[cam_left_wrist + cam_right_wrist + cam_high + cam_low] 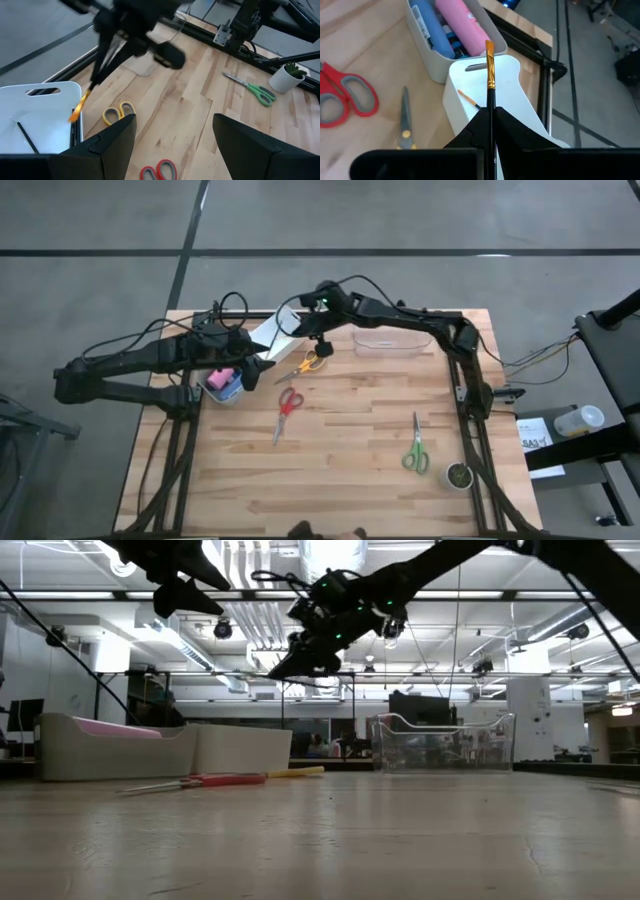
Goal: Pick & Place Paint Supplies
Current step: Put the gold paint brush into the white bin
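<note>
Right pincer [490,117] is clamped on a thin paintbrush [490,75], bristles forward, hanging over the white tray [520,95] where another brush [468,98] already lies. That held brush looks light, stiff and slender, easily twisted in the grip, so a hold on the dark handle behind the metal ferrule seems the safest. Just beside the tray sits a grey bin [427,57] holding the pink bottle [460,25] and the blue-and-white tube [427,25]. Left pincer [172,135] hovers spread and empty near the yellow scissors [119,112]. Room for lowering is tight: tray walls, the bin rim and probably the desk [350,460] edge behind crowd in; red scissors [287,402] lie clear of the path.
</note>
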